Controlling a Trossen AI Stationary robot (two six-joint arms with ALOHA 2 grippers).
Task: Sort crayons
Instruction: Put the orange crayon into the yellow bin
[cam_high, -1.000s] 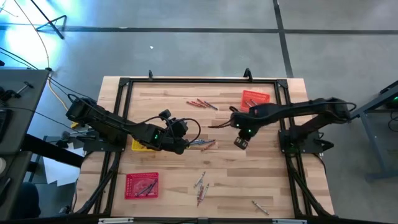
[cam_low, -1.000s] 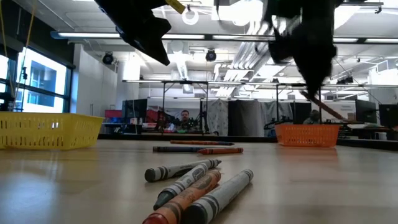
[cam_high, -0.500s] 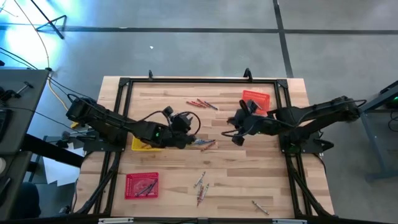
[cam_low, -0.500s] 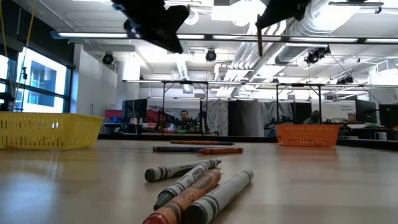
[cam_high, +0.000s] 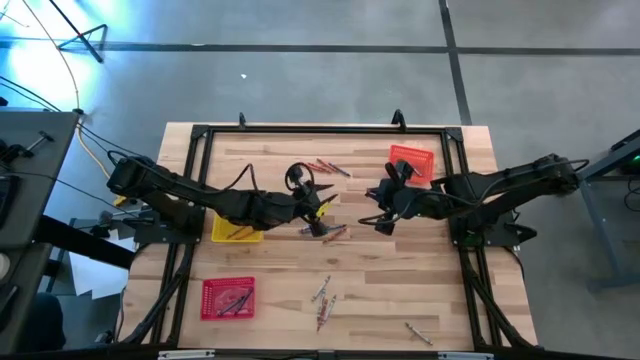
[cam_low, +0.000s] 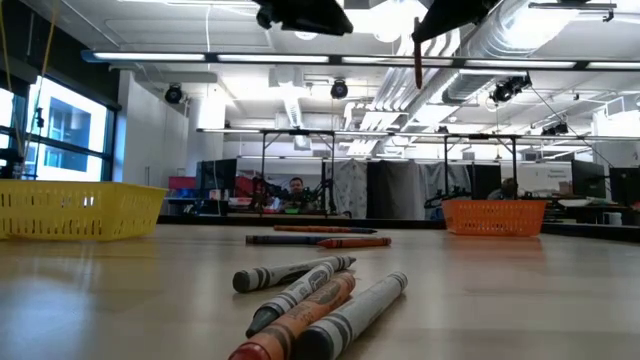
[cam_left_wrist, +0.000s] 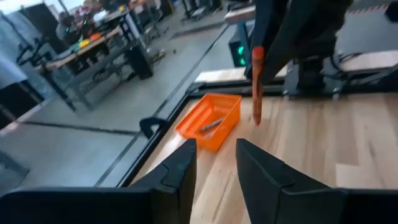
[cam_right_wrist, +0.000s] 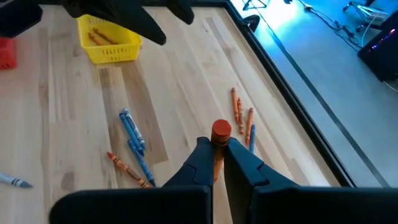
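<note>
While the right gripper (cam_right_wrist: 216, 163) hangs above the middle of the pale wooden table (cam_high: 270, 300) with its fingers pinched on a thin orange-red wax crayon (cam_right_wrist: 219, 142) standing upright between them, the left gripper (cam_left_wrist: 215, 163) faces it from just beside, its fingers slightly parted and holding nothing. Loose blue crayons (cam_right_wrist: 133, 142) and orange crayons (cam_right_wrist: 241, 116) lie on the boards below, with grey paper-wrapped crayons (cam_low: 318, 297) near the front edge, and the square orange plastic tray (cam_left_wrist: 209, 121), yellow tray (cam_right_wrist: 109, 38) and red tray (cam_high: 228, 297) stand well apart.
</note>
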